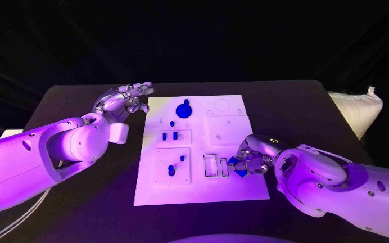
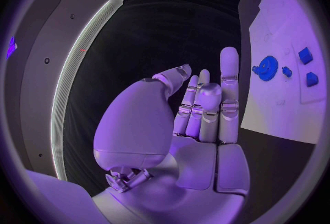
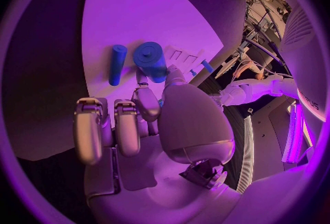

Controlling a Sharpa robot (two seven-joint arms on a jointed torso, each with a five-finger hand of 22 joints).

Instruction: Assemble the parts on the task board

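The white task board [image 1: 203,189] lies in the middle of the black table. On it sit a blue gear [image 1: 184,109], two small blue blocks [image 1: 168,136] and two blue pegs [image 1: 171,170]. My right hand [image 1: 253,160] is at the board's right edge, low over it, and pinches a short blue cylinder [image 3: 151,59] between thumb and a finger. A blue rod [image 3: 117,64] lies on the board just beside that cylinder. My left hand [image 1: 126,99] hovers off the board's far left corner with its fingers [image 2: 228,86] straight and nothing in it. The gear [image 2: 265,65] and blocks [image 2: 305,55] lie to the right of it.
Two narrow empty slots [image 1: 211,165] in the board lie just left of my right hand. A white padded bag [image 1: 357,111] rests at the table's right edge. Bare black table [image 1: 300,108] surrounds the board.
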